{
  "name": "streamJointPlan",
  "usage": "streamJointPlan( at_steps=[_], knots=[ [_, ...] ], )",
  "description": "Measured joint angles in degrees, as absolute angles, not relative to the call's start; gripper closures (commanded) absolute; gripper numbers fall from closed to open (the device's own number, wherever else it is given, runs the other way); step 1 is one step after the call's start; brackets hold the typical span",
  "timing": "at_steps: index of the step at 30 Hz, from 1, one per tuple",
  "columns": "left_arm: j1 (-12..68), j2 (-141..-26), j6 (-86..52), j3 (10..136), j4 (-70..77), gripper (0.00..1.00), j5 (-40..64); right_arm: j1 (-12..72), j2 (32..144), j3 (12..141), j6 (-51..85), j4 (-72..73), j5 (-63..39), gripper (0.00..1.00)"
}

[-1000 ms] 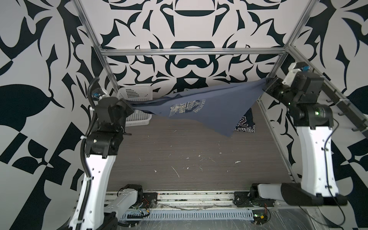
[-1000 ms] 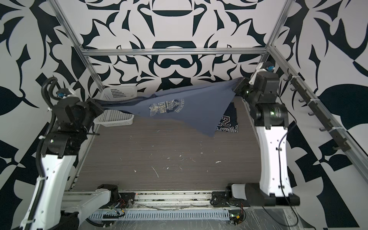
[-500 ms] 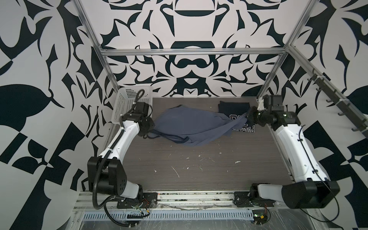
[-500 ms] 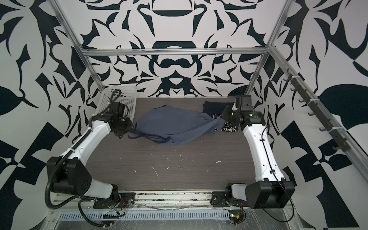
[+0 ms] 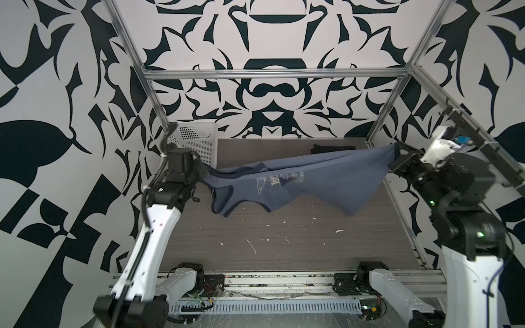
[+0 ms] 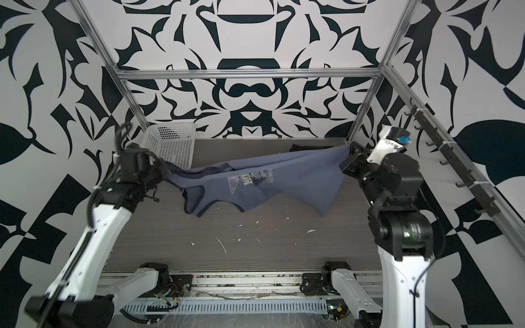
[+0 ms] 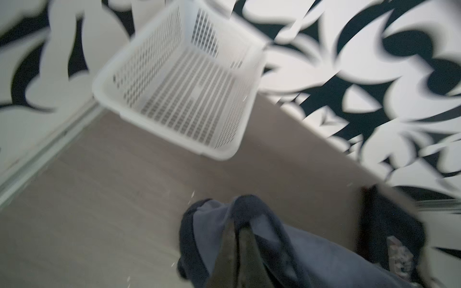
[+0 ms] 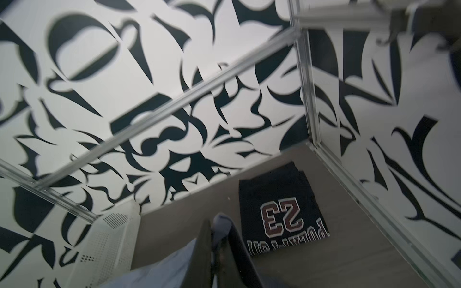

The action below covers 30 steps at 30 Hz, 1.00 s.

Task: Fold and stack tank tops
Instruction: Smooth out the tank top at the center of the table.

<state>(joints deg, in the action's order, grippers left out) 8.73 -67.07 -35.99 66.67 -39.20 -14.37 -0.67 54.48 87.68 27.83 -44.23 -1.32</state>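
The slate grey-blue tank top (image 5: 309,176) (image 6: 298,176) hangs in the air above the table, stretched between both arms, its white graphic facing up and its dark-trimmed armholes sagging low. My left gripper (image 5: 205,171) (image 6: 168,168) (image 7: 238,225) is shut on its strap end. My right gripper (image 5: 395,148) (image 6: 349,150) (image 8: 215,224) is shut on its hem corner. The navy tank top (image 8: 279,207) (image 5: 333,148) (image 6: 310,147) with a maroon "23" lies folded flat at the table's back right, behind the hanging cloth.
A white perforated basket (image 5: 199,142) (image 6: 173,147) (image 7: 174,82) stands in the back left corner, close behind my left gripper. A rail of hooks (image 5: 477,147) runs along the right wall near my right arm. White flecks dot the wooden table (image 5: 284,250).
Half a second ago the grey-blue top lay slumped on the table with both arms low. Both arms have risen and spread, and the top hangs stretched in the air again.
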Motion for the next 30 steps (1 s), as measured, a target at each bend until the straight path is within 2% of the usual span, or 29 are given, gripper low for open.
streamJointPlan(
  at_steps=[2, 6, 9, 16, 20, 24, 30],
  knots=[
    [8.56, -72.6, -36.1, 65.63, -42.28, 1.0, -13.56, -0.67, 57.54, 84.47, 27.88, -44.86, -1.85, 1.0],
    [7.33, -75.11, -36.27, 70.26, -45.8, 1.0, -12.91, -0.67, 65.82, 83.0, 28.05, -44.91, -2.09, 1.0],
    [5.76, -78.72, -36.36, 82.83, -46.06, 1.0, -12.64, -0.69, 70.35, 85.84, 28.08, -44.36, -2.04, 1.0],
    [4.64, -94.61, -33.98, 119.28, -48.14, 1.0, -12.03, -1.17, 81.47, 107.98, 27.94, -41.34, -1.23, 1.0],
    [3.42, -96.49, -32.36, 128.42, -50.33, 1.0, -11.81, -1.15, 81.71, 116.05, 27.81, -41.17, -1.19, 1.0],
    [2.76, -87.64, -31.64, 118.56, -48.18, 1.0, -12.34, -1.21, 75.9, 112.49, 28.01, -40.14, -2.26, 1.0],
    [2.74, -62.33, -34.59, 83.26, -41.06, 1.0, -9.98, -1.39, 57.98, 86.37, 29.93, -40.1, -6.31, 1.0]
  ],
)
